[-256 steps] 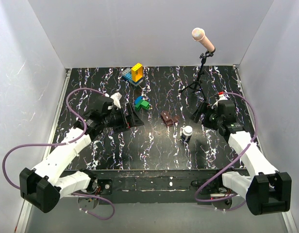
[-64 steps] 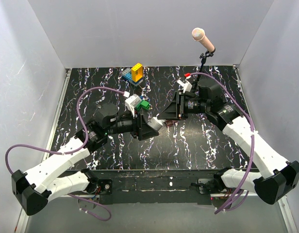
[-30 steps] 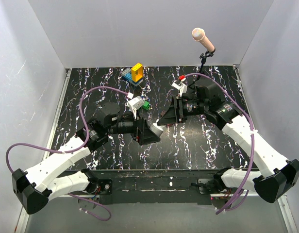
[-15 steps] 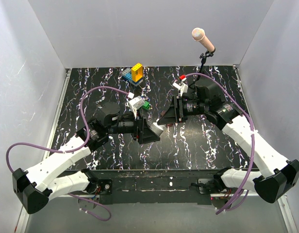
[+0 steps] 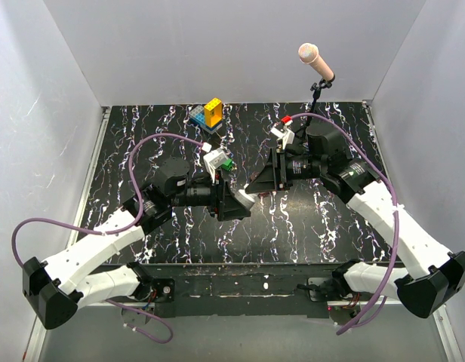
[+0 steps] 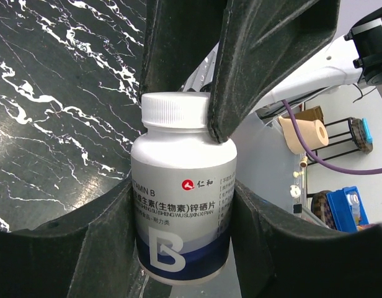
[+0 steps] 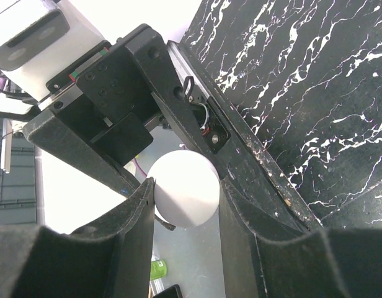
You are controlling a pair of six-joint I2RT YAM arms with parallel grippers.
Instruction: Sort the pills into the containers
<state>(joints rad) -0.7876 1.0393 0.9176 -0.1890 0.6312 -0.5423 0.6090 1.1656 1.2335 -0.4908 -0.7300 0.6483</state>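
white-and-blue plastic vitamin bottle point(image 6: 178, 230): white cap point(image 6: 175, 110) on, contents unseen | left gripper point(image 6: 182, 192) clamps its body, right gripper point(image 7: 183, 192) clamps cap | label readable in left wrist view only | small brown plastic pill box: hidden under grippers

A robotics lab test cell. White panels point(image 5: 51, 113) box in a black marbled worktop point(image 5: 293, 226), with a stand-mounted microphone point(image 5: 317, 64) at the back.

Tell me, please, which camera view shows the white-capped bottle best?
The left wrist view: the bottle fills the frame, label readable. The right wrist view shows only its white cap end-on; the top view shows just a small pale sliver.
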